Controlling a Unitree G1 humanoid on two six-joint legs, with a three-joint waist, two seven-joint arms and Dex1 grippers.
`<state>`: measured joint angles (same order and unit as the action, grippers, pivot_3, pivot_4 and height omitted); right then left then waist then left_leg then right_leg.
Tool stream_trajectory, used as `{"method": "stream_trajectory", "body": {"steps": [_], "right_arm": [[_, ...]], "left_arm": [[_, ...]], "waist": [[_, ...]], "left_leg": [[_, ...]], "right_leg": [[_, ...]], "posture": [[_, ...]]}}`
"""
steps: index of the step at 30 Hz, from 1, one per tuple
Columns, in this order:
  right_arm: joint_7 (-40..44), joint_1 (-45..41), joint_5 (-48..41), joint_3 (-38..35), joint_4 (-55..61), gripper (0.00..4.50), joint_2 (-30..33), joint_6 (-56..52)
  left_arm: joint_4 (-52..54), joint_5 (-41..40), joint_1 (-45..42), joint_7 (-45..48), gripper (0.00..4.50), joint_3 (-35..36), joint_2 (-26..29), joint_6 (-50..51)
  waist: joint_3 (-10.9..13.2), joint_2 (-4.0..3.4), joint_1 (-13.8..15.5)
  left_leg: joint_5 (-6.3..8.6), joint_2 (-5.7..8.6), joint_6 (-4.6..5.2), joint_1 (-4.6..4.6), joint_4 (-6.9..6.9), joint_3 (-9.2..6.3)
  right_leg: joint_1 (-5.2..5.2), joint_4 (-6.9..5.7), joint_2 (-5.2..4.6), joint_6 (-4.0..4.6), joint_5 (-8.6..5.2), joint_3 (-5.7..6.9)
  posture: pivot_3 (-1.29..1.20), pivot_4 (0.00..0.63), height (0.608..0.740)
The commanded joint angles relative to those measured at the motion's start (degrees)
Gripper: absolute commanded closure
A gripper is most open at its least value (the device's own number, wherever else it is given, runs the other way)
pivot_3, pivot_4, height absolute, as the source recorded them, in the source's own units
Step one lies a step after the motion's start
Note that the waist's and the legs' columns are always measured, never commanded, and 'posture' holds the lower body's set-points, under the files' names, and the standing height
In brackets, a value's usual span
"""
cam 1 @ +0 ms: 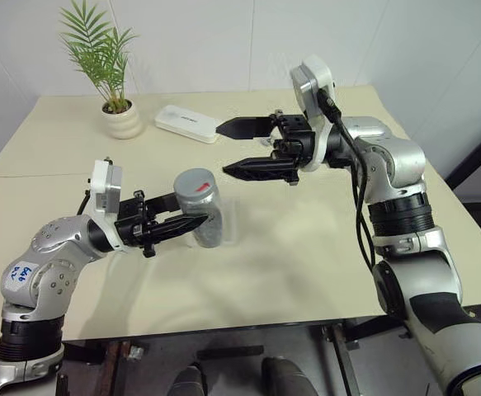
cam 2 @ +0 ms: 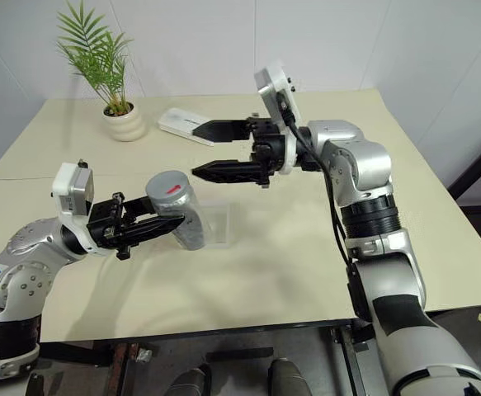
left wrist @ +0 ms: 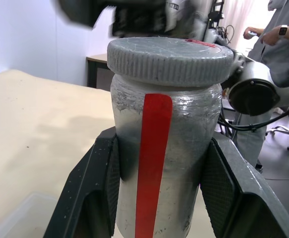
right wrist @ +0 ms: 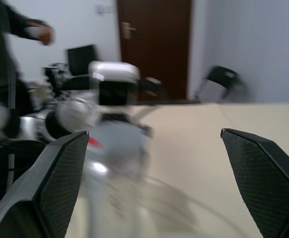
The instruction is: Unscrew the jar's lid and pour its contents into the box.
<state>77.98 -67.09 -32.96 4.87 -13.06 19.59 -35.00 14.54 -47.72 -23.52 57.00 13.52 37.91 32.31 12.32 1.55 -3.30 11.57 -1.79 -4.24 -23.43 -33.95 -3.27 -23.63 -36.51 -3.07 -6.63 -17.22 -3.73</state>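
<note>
While the left tool (cam 1: 192, 224) is clamping the jar (cam 1: 205, 209) at frame centre, lid (cam 1: 196, 182) still sitting on, the right tool (cam 1: 238, 149) is hanging spread just beyond; unscrewing and pouring into the clear box (cam 2: 221, 223) are remaining.

The jar (cam 1: 204, 209) is a silver-grey cylinder with a red stripe down its side, upright, held off the table between the left claw's (cam 1: 192, 223) fingers; its ribbed grey lid (left wrist: 170, 58), red mark on top, is still on; the clear low-walled box (cam 2: 216, 221) lies on the table just behind it.
</note>
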Motion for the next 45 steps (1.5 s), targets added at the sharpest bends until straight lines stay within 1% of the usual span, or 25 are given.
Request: {"method": "stream_trajectory", "body": {"steps": [1, 9, 16, 23, 31, 35, 39, 42, 45], "right_arm": [[-2.0, 1.0, 0.0, 2.3, 5.0, 0.02, -2.1, -0.3], [-7.2, 1.5, 4.6, 6.1, 4.1, 0.02, -6.7, 3.2], [-7.8, -0.8, 5.5, 4.6, -0.9, 0.02, -7.8, 5.1], [-6.6, -2.2, 5.7, 3.7, -5.6, 0.02, -7.3, 6.0], [-3.4, -2.8, 3.7, 1.0, -8.6, 0.02, -3.1, 5.0], [-1.8, -3.2, 4.8, -0.1, -13.4, 0.02, -0.1, 6.5], [-0.8, -3.7, 6.5, -0.9, -18.1, 0.02, 1.4, 8.5], [0.1, -3.6, 6.0, -1.9, -17.6, 0.02, 2.0, 7.6], [1.4, -3.3, 3.8, -2.8, -14.1, 0.02, 2.2, 4.8]], "left_arm": [[-0.1, -0.2, -1.5, -0.3, 2.63, 1.0, 0.7, -0.3], [0.1, 0.2, -1.6, 1.7, 2.63, -0.4, 2.3, 0.1], [0.3, 0.1, -1.3, 2.1, 2.63, -0.4, 2.5, 0.1], [0.7, -0.5, -1.1, 1.9, 2.63, 0.2, 2.9, 0.7], [1.7, -0.8, 0.1, 1.6, 2.63, 1.1, 3.3, 1.0], [1.9, -0.8, 0.4, 1.4, 2.63, 1.5, 3.1, 0.8], [2.1, -0.7, 0.8, 1.2, 2.63, 1.8, 2.9, 0.7], [2.3, -0.7, 1.1, 1.1, 2.63, 2.1, 3.0, 0.7], [2.2, -0.3, 1.2, 1.2, 2.63, 2.1, 3.3, 0.6]], "waist": [[0.0, 0.00, 0.0], [0.0, 0.00, 0.0], [0.0, 0.00, 0.0], [0.0, 0.00, 0.0], [0.0, 0.00, 0.1], [0.0, 0.00, 0.1], [0.0, 0.00, -0.3], [0.0, 0.00, -0.3], [0.0, 0.00, -0.2]], "left_leg": [[0.00, 0.00, 0.00, 0.00, -0.02, 0.00], [0.00, 0.00, 0.00, 0.00, -0.02, 0.01], [0.00, 0.00, 0.00, 0.00, -0.01, 0.01], [0.00, 0.00, 0.00, 0.00, 0.01, 0.01], [0.00, 0.00, 0.00, -0.01, 0.01, 0.00], [0.00, 0.00, 0.00, -0.01, 0.00, 0.01], [0.00, 0.00, 0.00, 0.01, 0.01, 0.03], [0.00, -0.01, 0.00, 0.01, 0.06, 0.05], [0.00, -0.01, 0.00, -0.01, 0.07, 0.05]], "right_leg": [[0.00, 0.00, 0.00, 0.00, 0.00, 0.00], [-0.01, -0.01, 0.00, -0.01, 0.01, 0.00], [0.00, 0.00, -0.01, 0.00, 0.01, 0.00], [-0.01, 0.00, 0.00, 0.00, 0.00, 0.00], [-0.01, 0.01, 0.00, 0.00, 0.00, 0.00], [0.00, 0.02, -0.01, 0.00, 0.00, 0.00], [-0.01, 0.03, 0.00, 0.01, 0.00, -0.01], [-0.05, 0.01, 0.02, 0.01, 0.00, -0.05], [-0.05, 0.03, 0.02, 0.00, -0.01, -0.05]], "posture": [[0.00, 0.150, 0.740], [0.00, 0.150, 0.740], [0.00, 0.150, 0.740], [0.00, 0.150, 0.740], [0.00, 0.150, 0.740], [0.00, 0.150, 0.740], [0.00, 0.150, 0.740], [0.00, 0.150, 0.740], [0.00, 0.150, 0.740]]}}
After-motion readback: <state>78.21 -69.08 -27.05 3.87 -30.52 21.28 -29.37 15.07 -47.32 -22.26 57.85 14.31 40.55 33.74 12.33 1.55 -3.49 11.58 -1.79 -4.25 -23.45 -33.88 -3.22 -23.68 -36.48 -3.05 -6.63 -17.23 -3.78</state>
